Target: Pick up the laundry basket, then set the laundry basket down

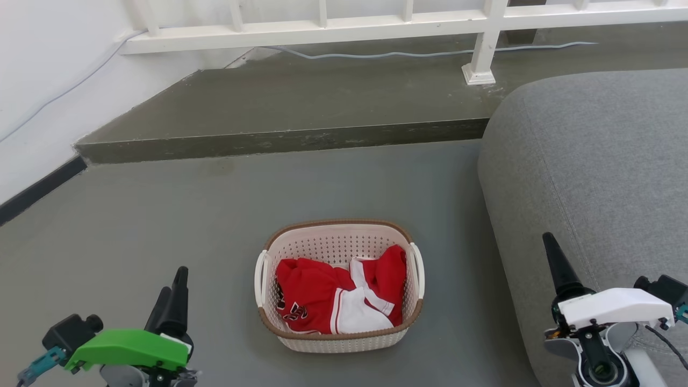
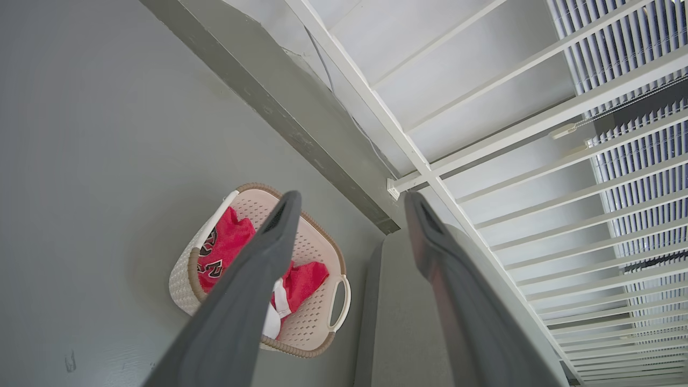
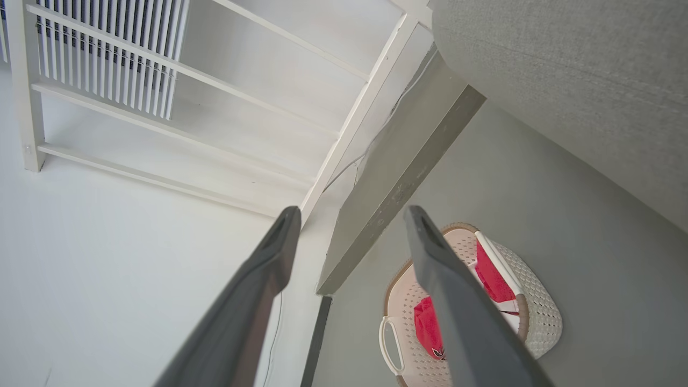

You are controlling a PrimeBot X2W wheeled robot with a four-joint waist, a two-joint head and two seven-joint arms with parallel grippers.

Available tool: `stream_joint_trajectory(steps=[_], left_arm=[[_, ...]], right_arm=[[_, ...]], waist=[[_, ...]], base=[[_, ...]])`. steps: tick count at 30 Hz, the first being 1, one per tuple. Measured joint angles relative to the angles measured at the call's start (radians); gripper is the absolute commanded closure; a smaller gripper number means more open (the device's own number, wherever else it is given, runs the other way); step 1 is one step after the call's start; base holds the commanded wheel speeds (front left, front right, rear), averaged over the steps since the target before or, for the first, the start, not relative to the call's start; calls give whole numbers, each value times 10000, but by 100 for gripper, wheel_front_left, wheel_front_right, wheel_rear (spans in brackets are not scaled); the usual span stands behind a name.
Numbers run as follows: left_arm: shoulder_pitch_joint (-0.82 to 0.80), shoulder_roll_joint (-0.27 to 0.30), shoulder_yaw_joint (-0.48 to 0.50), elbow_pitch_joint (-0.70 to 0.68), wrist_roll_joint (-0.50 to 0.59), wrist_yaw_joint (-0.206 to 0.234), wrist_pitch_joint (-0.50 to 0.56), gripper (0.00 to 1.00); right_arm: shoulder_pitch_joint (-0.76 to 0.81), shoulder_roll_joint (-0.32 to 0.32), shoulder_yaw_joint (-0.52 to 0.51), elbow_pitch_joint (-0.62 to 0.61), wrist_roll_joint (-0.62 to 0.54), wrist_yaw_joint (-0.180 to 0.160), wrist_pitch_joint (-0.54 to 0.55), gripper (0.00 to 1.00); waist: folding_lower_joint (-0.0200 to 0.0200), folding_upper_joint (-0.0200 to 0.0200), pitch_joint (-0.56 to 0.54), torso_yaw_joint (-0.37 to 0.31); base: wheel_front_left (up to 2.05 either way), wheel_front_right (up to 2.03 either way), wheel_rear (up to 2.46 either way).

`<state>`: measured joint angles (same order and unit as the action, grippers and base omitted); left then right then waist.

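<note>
- Both grippers are spread open and hold nothing: the left gripper (image 2: 352, 198) shows a clear gap between its two dark fingers, and so does the right gripper (image 3: 352, 210). In the head view they sit low at either side, neither touching the basket.
- Grey floor (image 1: 161, 215) takes up most of the scene.
- A grey fabric sofa (image 1: 591, 161) bulks along the robot's right.
- Beyond the floor runs a raised grey step (image 1: 322, 102), with a white railing (image 1: 322, 32) above it.
- The laundry basket (image 1: 333, 244) stands upright on the floor between the two grippers, near the sofa's edge but apart from it.
- A red and white garment (image 1: 312, 295) lies crumpled inside the basket.
- White handles (image 1: 260, 277) arch on both short sides of its rim.
- A thin pale cable (image 1: 403, 54) trails along the step.
</note>
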<state>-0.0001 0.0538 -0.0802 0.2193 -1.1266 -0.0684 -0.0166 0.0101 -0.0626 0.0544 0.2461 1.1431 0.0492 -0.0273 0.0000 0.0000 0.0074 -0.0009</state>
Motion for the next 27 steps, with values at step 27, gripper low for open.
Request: stream_joint_trajectory(steps=[27], left_arm=[[48, 88, -859, -681, 3950, 738, -825, 0]], right_arm=[[200, 13, 917, -391, -3542, -600, -792, 0]], waist=[[0, 0, -42, -14]], base=[[0, 0, 0]])
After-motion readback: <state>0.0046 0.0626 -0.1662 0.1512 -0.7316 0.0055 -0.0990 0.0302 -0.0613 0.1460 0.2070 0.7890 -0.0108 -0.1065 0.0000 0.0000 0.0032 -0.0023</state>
